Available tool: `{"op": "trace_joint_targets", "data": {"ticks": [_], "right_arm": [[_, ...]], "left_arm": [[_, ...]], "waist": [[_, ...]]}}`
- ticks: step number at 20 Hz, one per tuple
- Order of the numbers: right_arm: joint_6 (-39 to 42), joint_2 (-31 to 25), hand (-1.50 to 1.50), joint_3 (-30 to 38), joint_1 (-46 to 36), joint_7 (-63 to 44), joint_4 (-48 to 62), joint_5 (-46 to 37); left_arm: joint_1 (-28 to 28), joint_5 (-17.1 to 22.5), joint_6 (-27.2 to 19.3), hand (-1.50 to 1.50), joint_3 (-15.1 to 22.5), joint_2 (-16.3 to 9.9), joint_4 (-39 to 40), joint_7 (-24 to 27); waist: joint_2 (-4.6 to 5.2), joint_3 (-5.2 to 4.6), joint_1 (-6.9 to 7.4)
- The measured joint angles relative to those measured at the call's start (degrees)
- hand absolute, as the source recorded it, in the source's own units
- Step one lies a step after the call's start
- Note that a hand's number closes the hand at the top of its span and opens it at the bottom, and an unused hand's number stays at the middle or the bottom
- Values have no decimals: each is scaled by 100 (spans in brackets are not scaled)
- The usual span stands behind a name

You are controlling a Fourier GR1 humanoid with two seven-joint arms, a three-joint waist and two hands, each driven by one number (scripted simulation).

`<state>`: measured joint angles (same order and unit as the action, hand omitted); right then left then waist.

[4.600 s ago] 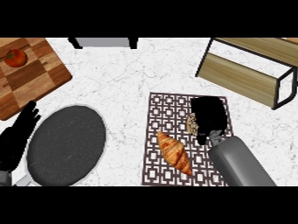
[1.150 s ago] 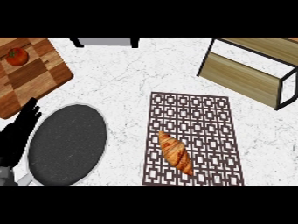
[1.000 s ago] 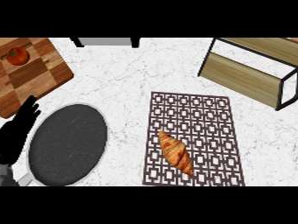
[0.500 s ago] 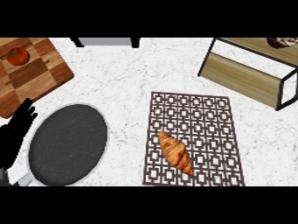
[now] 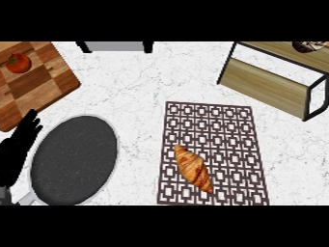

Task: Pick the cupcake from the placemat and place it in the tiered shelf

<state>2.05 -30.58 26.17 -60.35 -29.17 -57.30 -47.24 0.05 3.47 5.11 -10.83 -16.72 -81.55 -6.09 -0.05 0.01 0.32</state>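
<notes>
Sitting on the shelf's (image 5: 281,87) top tier is the cupcake (image 5: 308,46). We are resting our left hand (image 5: 10,152) open-fingered beside the pan (image 5: 74,159); a croissant (image 5: 193,168) is lying on the placemat (image 5: 213,120).

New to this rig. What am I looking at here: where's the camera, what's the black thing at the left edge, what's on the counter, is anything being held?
The one view is from the robot's head, looking steeply down at a white marble counter. The black shape at the lower left is the robot's left hand, open and resting with its fingers up, holding nothing. The right hand is out of frame.

On the counter: a dark pan beside that hand, a wooden cutting board at upper left with a tomato on it, and a patterned brown placemat carrying a croissant. At upper right stands the wooden tiered shelf; a small dark object on its top level, cut by the frame edge, looks like the cupcake.
</notes>
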Motion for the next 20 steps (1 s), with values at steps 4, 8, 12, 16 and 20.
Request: {"op": "trace_joint_targets", "data": {"ticks": [4, 8, 12, 16, 20], "right_arm": [[69, -42, -150, 345, -2, -61, -219, 519], [239, -152, -150, 667, 116, -251, -827, 1028], [636, -402, -150, 1038, 355, -574, -1638, 1583], [1229, -998, -150, 1552, 598, -1107, -2333, 2045], [2006, -1714, -150, 2259, 985, -1593, -2773, 2581]], "left_arm": [[2, 17, 54, 0, -65, -21, 85, 94], [78, 25, 53, 0, -90, -8, 7, 26], [162, -20, 12, 0, -99, 48, 19, 89], [195, -18, -31, 0, -123, 66, -55, 2], [284, -8, -21, 0, -167, 67, -85, 48]], "waist": [[-4, -1, -22], [-22, 0, -63], [-37, -2, -115], [-61, -1, -194], [-72, -1, -248]]}}
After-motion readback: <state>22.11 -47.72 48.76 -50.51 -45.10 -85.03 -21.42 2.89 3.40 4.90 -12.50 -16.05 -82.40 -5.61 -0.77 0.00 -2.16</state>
